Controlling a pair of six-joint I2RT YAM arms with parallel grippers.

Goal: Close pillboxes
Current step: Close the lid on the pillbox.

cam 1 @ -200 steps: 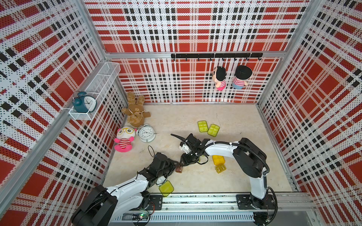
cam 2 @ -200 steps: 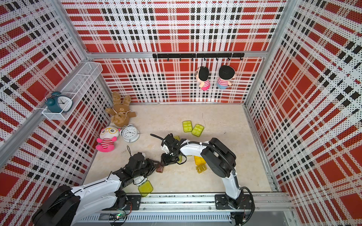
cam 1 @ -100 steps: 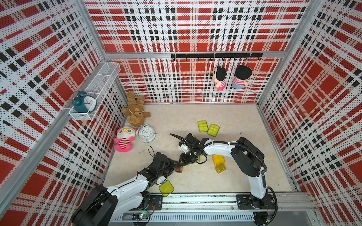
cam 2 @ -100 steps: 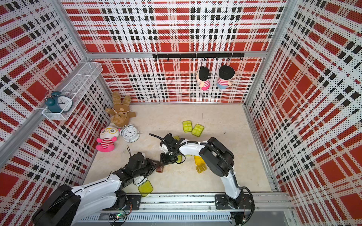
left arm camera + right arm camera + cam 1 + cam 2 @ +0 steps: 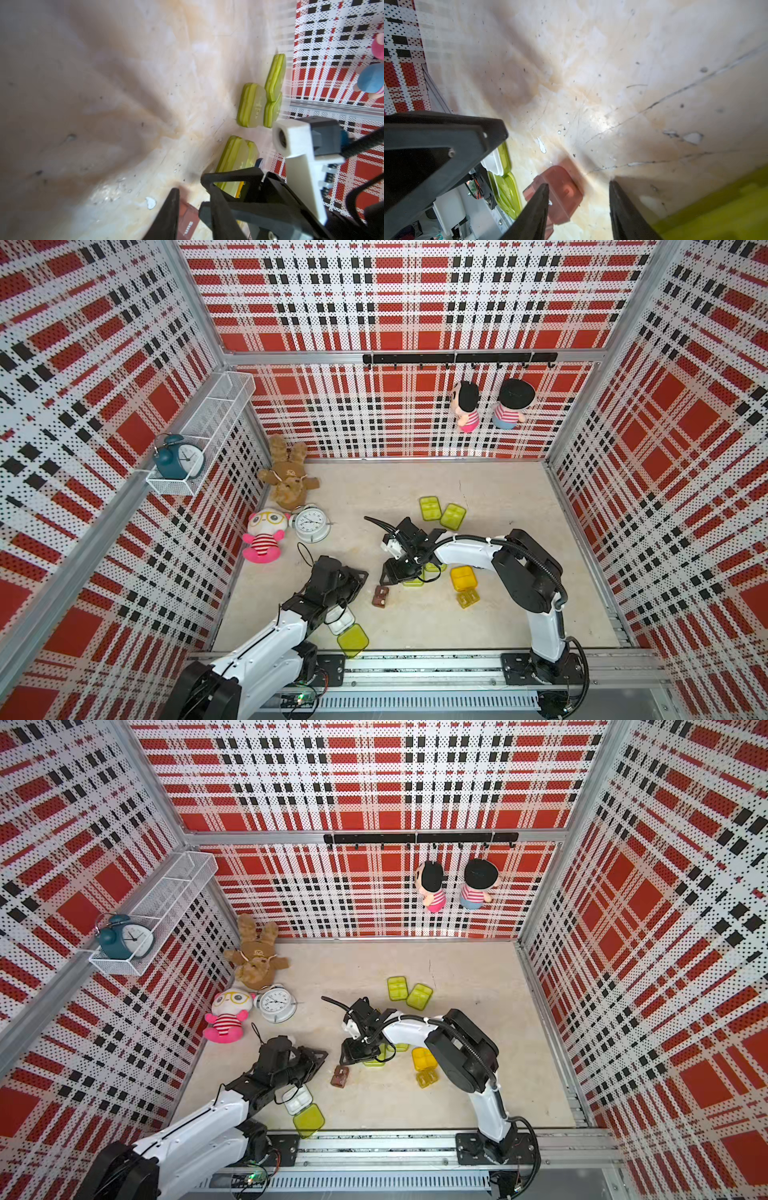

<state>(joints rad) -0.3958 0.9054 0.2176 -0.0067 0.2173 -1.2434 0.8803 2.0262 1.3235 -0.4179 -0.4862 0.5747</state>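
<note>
A small brown pillbox (image 5: 380, 596) (image 5: 340, 1076) lies on the floor between my two grippers, touched by neither. My right gripper (image 5: 384, 578) (image 5: 578, 184) hangs just above and behind it, open, with nothing between its fingers; the brown pillbox (image 5: 560, 187) shows beside one finger. My left gripper (image 5: 360, 574) (image 5: 193, 199) points at the box from the left, with a narrow gap between its jaws. A lime pillbox (image 5: 415, 581) lies under the right gripper. An orange pillbox (image 5: 462, 577) and a small amber one (image 5: 468, 598) sit to its right. An open white tray with a lime lid (image 5: 352, 639) lies by the left arm.
Two shut lime pillboxes (image 5: 429, 508) (image 5: 453, 516) lie further back. A plush bear (image 5: 288, 483), a white alarm clock (image 5: 311, 523) and a pink doll (image 5: 264, 537) stand along the left wall. The metal rail (image 5: 415, 668) runs along the front edge.
The right gripper's jaws have spread a little wider above the brown pillbox. The left arm has moved up and away; the pillboxes have stayed put.
</note>
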